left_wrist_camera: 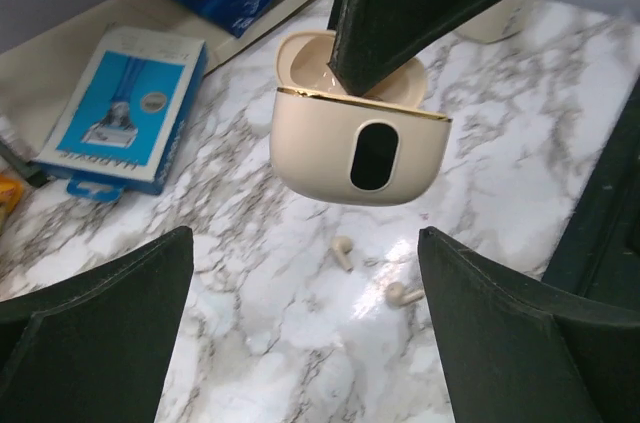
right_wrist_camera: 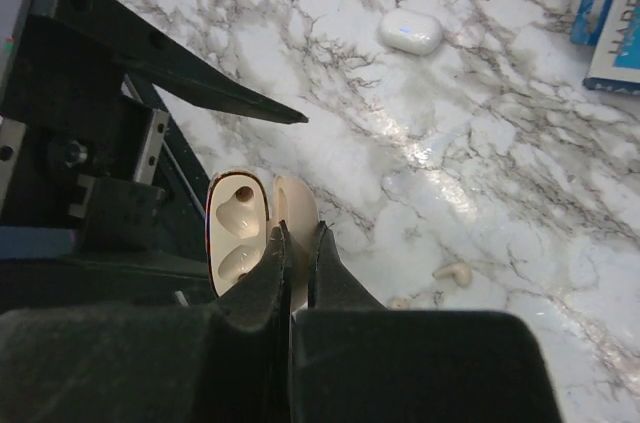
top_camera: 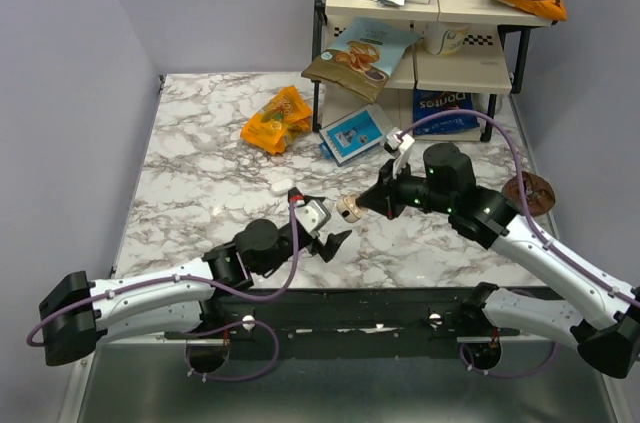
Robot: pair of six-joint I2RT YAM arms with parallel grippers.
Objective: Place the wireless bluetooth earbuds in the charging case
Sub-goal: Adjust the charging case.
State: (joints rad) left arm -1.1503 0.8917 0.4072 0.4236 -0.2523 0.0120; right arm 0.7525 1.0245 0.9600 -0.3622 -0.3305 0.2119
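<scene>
The cream-beige charging case (left_wrist_camera: 358, 148) is open and held in the air, its two sockets (right_wrist_camera: 238, 233) empty. My right gripper (right_wrist_camera: 297, 243) is shut on the case's lid (right_wrist_camera: 297, 205); in the top view it holds the case (top_camera: 349, 207) above the table's middle. Two cream earbuds (left_wrist_camera: 343, 251) (left_wrist_camera: 402, 294) lie loose on the marble below the case; they also show in the right wrist view (right_wrist_camera: 453, 273) (right_wrist_camera: 398, 302). My left gripper (left_wrist_camera: 305, 273) is open and empty, hovering above the earbuds, just beside and below the case (top_camera: 327, 235).
A white oval pod (right_wrist_camera: 410, 31) lies on the marble farther out. An orange snack bag (top_camera: 277, 119) and a blue box (top_camera: 355, 133) lie in front of the shelf (top_camera: 478, 73), which holds bags and boxes. A brown disc (top_camera: 528, 191) sits at the right edge.
</scene>
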